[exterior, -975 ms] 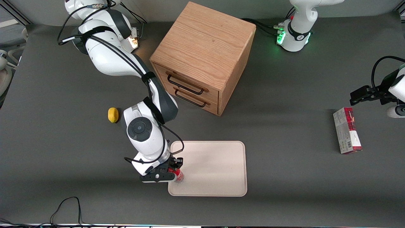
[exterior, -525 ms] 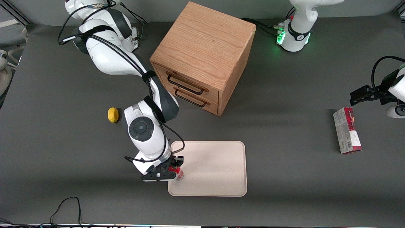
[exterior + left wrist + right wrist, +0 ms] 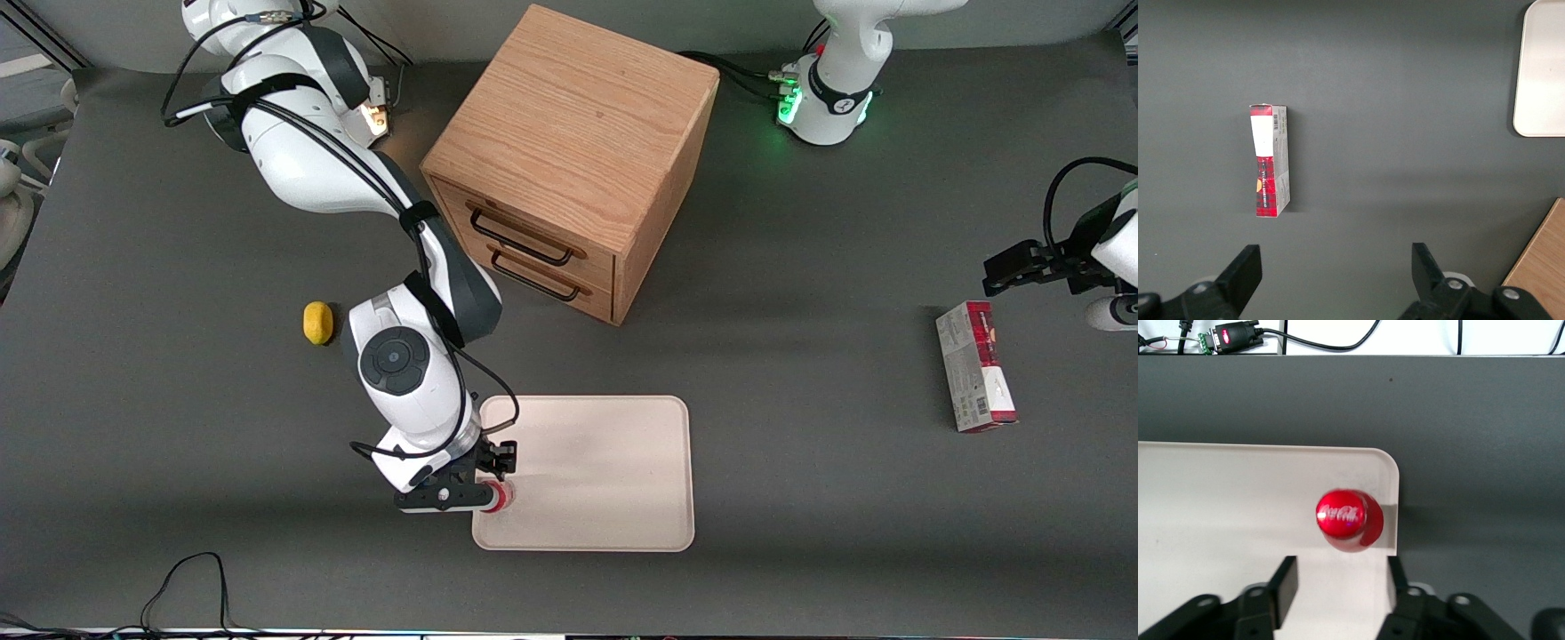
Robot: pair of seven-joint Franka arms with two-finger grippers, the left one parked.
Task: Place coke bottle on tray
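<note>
Dark grey counter [image 3: 800, 498] carries my cream tray [image 3: 605, 471]; the coke bottle [image 3: 1346, 519] stands upright at its corner, my end effector [image 3: 1341, 577] open above it.

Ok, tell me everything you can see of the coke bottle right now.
The coke bottle is a small red bottle with a red cap bearing white script. It stands upright on the tray, close to the rim at the corner toward the working arm's end and nearer the front camera. The hand is open above it, its fingers apart and clear of the bottle. Only the tray touches it. Its base is hidden from above.
</note>
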